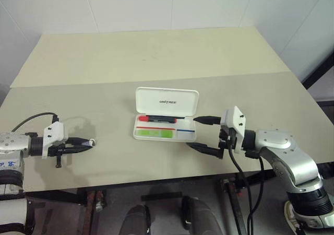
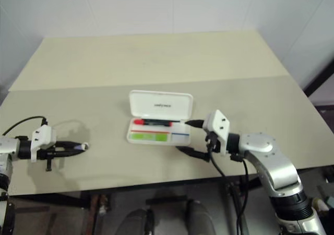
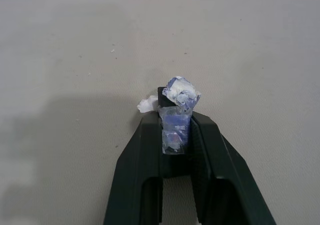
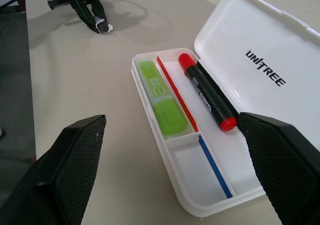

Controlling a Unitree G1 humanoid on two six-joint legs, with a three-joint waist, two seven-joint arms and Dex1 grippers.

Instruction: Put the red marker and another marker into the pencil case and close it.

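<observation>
The white pencil case lies open at the table's centre, lid up at the back. The red marker rests in its back compartment, red cap toward my left. A lime-green highlighter lies in the front left compartment. My right gripper hangs open just right of the case, its fingers wide apart and holding nothing. Far to the left, my left gripper is low over the table, its fingers drawn together. A scrap of bluish-white tape is at their tips.
Two beige tabletops meet along a seam behind the case. The case's small front right compartment holds nothing. The table's front edge runs close under both arms. A black cable trails from the left wrist.
</observation>
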